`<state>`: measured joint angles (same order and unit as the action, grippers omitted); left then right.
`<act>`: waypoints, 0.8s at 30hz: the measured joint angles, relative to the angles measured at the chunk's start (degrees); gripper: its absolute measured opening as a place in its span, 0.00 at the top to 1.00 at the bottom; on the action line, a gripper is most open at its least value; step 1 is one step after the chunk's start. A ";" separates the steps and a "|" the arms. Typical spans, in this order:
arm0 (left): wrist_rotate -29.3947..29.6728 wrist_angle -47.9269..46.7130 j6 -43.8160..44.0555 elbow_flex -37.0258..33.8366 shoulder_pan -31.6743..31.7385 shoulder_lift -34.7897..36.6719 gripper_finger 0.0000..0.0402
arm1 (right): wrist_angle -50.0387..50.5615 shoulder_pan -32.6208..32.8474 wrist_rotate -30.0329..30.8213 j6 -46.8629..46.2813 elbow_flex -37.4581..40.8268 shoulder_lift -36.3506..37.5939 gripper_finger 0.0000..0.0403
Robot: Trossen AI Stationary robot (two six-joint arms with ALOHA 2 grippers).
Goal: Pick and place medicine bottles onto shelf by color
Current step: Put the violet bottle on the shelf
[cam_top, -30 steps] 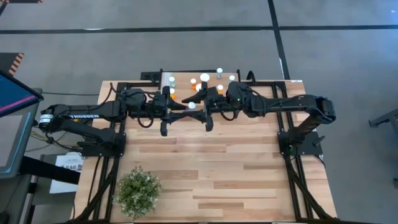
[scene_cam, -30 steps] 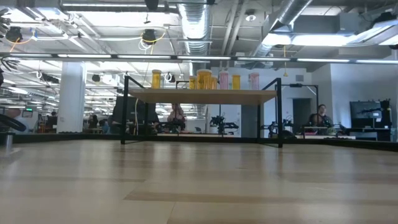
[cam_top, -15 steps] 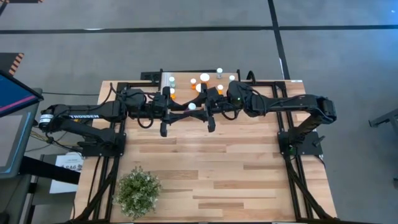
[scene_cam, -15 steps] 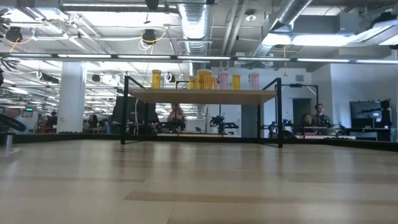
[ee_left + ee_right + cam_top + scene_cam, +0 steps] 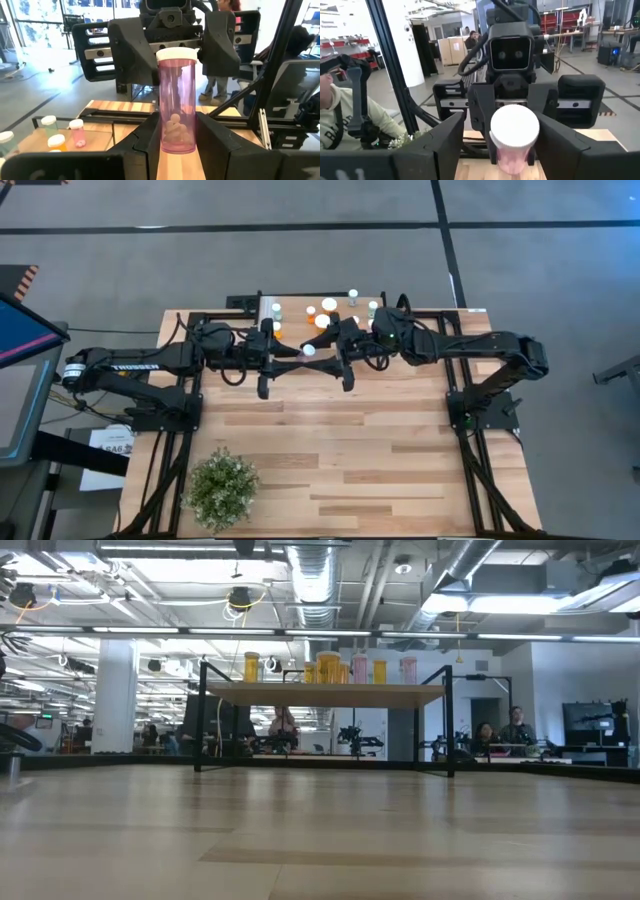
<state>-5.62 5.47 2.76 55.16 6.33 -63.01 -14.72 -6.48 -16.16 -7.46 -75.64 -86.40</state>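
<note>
A pink medicine bottle (image 5: 177, 115) with a white cap (image 5: 309, 350) stands upright in my left gripper (image 5: 177, 146), just in front of the shelf (image 5: 300, 314). My right gripper (image 5: 512, 150) faces it from the table's right, open, one finger on each side of the bottle (image 5: 514, 131) without touching. The light-wood shelf (image 5: 325, 694) on black legs carries several orange, pink and pale green bottles (image 5: 329, 306). In the left wrist view, several small bottles (image 5: 64, 132) show on the shelf. My left gripper is shut on the pink bottle's lower body (image 5: 176, 137), pinched between its two fingers (image 5: 215, 145). The fingers come level from the table's left. The bottle stands upright in the hold, cap up, lifted clear of the table.
A green bushy plant (image 5: 222, 485) sits near the table's front left corner. The shelf's black legs (image 5: 198, 716) stand at the far edge. The wide wooden tabletop (image 5: 350, 450) lies in front of both arms. People (image 5: 515, 726) sit in the room beyond.
My right gripper has drawn back a little toward the table's right edge, away from the bottle. The pink bottle and my left gripper have stayed where they were.
</note>
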 joint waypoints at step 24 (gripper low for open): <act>-0.03 -0.04 0.02 0.00 0.01 0.01 0.77 | 1.01 -0.77 0.17 -0.02 -0.04 0.32 0.68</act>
<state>-5.65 5.43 2.79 55.16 6.33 -63.00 -13.72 -7.25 -15.99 -7.49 -75.68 -86.08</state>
